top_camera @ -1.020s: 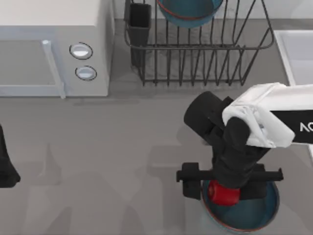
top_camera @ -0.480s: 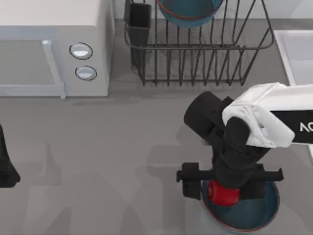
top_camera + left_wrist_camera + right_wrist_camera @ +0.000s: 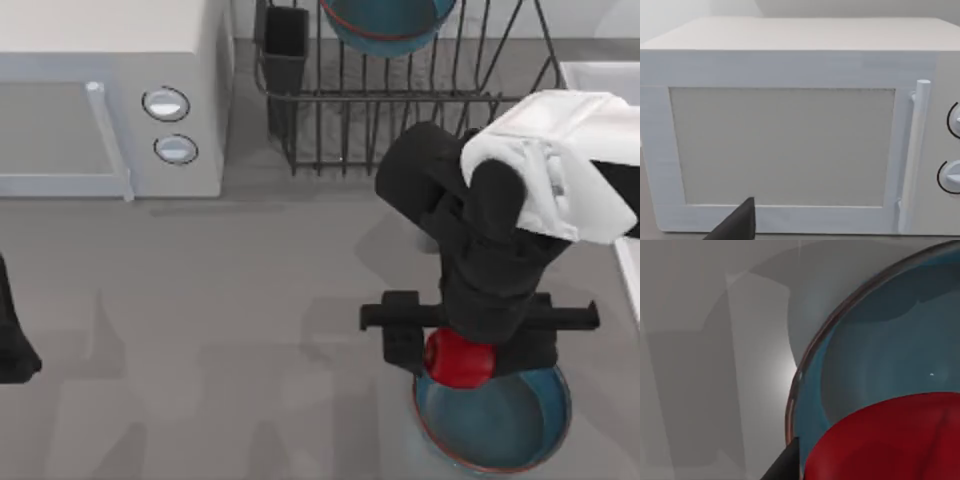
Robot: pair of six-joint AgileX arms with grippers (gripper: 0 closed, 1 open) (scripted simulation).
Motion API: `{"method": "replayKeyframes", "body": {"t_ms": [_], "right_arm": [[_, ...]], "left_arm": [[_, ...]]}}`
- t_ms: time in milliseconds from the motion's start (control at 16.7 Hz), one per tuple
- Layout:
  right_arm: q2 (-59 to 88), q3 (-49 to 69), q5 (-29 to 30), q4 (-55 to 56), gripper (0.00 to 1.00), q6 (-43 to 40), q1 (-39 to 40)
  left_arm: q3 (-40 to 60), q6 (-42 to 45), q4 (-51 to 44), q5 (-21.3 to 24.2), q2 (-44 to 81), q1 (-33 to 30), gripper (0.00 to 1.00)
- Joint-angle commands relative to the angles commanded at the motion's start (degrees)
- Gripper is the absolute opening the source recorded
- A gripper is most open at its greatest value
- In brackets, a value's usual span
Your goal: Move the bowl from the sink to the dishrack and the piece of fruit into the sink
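While the deep teal-blue bowl with its reddish-brown rim line [image 3: 388,22] already sits in the dark wire dishrack [image 3: 420,130] at the back of the grey counter [image 3: 250,300], the top view suggests the first half of the task is done and the fruit's transfer is under way. The right gripper [image 3: 462,352] has its jaws closed on the small glossy red fruit [image 3: 459,358], held above the far edge of the wide, shallow teal dish [image 3: 500,425]. What is left is carrying it to the pale rectangular sink [image 3: 600,80] at the counter's right edge, and letting go there. The left arm sits parked at the counter's far left.

In the left wrist view, the white microwave [image 3: 790,130] shows its door, handle and part of two knobs; a dark tip at the frame's edge is probably one finger, so I cannot tell how those jaws stand.

The right wrist view adds what the overhead hides: the fruit seems lifted clear of the dish's blue floor.
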Motion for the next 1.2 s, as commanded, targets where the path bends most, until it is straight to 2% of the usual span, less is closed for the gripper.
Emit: {"method": "replayKeyframes", "body": {"t_ms": [240, 540, 720, 960, 1200], "right_arm": [[-2.78, 4.59, 0.12, -6.38, 0.0, -0.36, -0.08], [-2.6, 4.52, -0.01, -6.26, 0.0, -0.18, 0.04], [-1.6, 2.99, -2.89, -2.72, 0.0, -2.87, -3.0], [-2.01, -1.53, -8.98, 10.44, 0.0, -9.6, -14.25], [-5.18, -5.94, -14.14, 32.77, 0.0, -16.42, -31.98]], "left_arm": [[0.0, 0.0, 0.0, 0.0, 0.0, 0.0, 1.0], [0.0, 0.0, 0.0, 0.0, 0.0, 0.0, 1.0], [0.0, 0.0, 0.0, 0.0, 0.0, 0.0, 1.0], [0.0, 0.0, 0.0, 0.0, 0.0, 0.0, 1.0], [0.0, 0.0, 0.0, 0.0, 0.0, 0.0, 1.0]]}}
